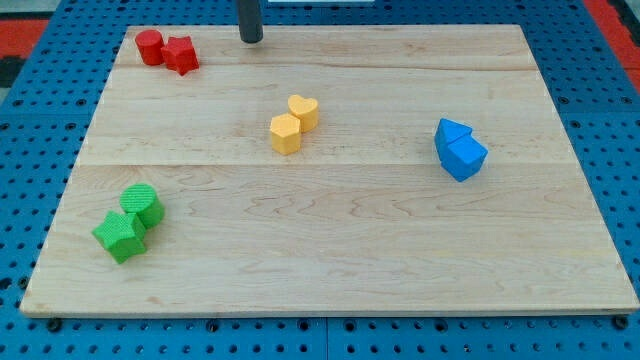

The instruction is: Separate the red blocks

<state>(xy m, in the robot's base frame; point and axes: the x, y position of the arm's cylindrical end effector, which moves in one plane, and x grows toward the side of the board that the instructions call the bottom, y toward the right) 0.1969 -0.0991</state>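
Note:
A red cylinder [150,47] and a red star-shaped block [181,54] sit touching each other at the view's top left corner of the wooden board [330,230]. My tip [250,39] stands near the board's top edge, to the right of the red blocks, about a block's width or more clear of the red star. It touches no block.
A yellow heart [304,110] and a yellow hexagon [285,133] touch near the middle. Two blue blocks [460,149] sit together at the right. A green cylinder [142,204] and a green star [120,236] sit at the lower left. Blue pegboard [40,150] surrounds the board.

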